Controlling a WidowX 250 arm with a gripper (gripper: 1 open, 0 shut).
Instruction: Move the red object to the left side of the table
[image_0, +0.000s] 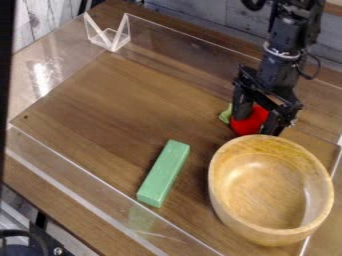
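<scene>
**Open gripper straddles red fruit on table's right**

A green block lies near the front of the table; right of it sits a wooden bowl; just behind the bowl, the red object rests on the wood, the gripper lowered over it, jaws spread apart on either side; whether they touch it is unclear.

One red object is present on the desk, partly covered by the arm above it. One green rectangular block and one wooden bowl are also counted on the desk surface. One folded clear acrylic piece stands at the far corner, and one end effector is counted, on the single arm.
</scene>
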